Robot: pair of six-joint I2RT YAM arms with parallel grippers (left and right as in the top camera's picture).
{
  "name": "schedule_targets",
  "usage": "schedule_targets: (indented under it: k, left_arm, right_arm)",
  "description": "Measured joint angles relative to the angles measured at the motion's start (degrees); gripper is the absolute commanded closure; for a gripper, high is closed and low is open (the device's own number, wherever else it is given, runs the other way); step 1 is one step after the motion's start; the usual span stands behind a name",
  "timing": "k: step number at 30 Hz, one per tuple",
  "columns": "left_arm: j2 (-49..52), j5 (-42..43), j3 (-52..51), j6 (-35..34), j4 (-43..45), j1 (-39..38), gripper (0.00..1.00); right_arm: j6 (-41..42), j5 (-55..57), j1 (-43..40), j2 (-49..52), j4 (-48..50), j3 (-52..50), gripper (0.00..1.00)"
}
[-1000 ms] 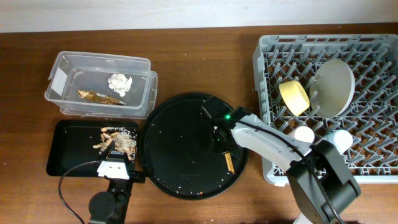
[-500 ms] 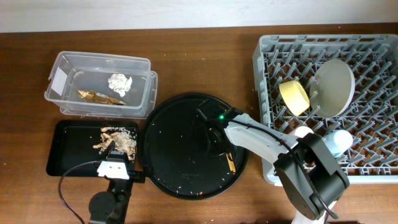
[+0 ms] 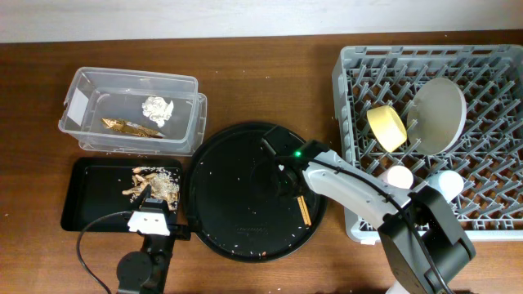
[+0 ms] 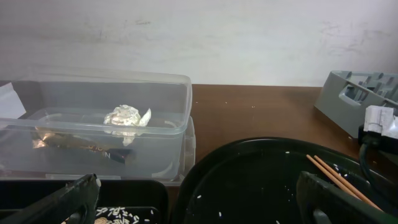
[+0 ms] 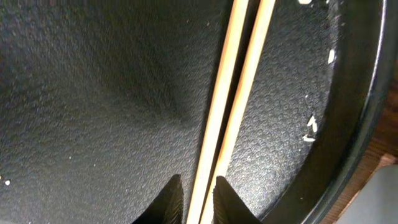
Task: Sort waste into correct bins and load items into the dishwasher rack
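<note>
The wooden chopsticks (image 3: pixel 303 211) lie on the large round black tray (image 3: pixel 237 204). In the right wrist view they (image 5: pixel 236 93) run between my right gripper's (image 5: pixel 198 199) fingertips, which are slightly open around them low against the tray (image 5: pixel 93 93). From overhead, the right gripper (image 3: pixel 286 184) is over the tray's right part. My left gripper (image 4: pixel 199 202) is open and empty over the shallow black tray (image 3: pixel 90 192), beside the food scraps (image 3: pixel 155 181). The clear box (image 3: pixel 192 122) holds the tissue ball (image 3: pixel 158 107) and foil wrapper (image 3: pixel 131 126). The rack (image 3: pixel 490 204) holds the plate (image 3: pixel 437 114), yellow bowl (image 3: pixel 386 128) and two small cups (image 3: pixel 400 175).
The left wrist view shows the clear box (image 4: pixel 180 112) with the tissue (image 4: pixel 127 116) and wrapper (image 4: pixel 74 144), the chopsticks (image 4: pixel 339 183) and a rack corner (image 4: pixel 360 99). Rice grains dot the round tray. A cable runs by the left arm base.
My right arm swung slightly left over the round tray, then back right. The chopsticks shifted a little and still lie on the tray. The left arm has not moved.
</note>
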Motion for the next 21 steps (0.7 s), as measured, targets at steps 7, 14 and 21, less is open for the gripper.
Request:
schedule_targets:
  k: [7,14,21]
  left_arm:
    - [0.0,0.0,0.0,0.0,0.0,0.0,0.0]
    - [-0.02,0.0,0.0,0.0,0.0,0.0,0.0]
    - [-0.02,0.0,0.0,0.0,-0.02,0.0,0.0]
  right_arm:
    - [0.04,0.39,0.0,5.27,1.4,0.15,0.82]
    - [0.55,-2.25,-0.09,5.22,-2.12,0.9,0.96]
    - [-0.94,-3.15,-5.07,-11.32,-9.16,8.92,0.96]
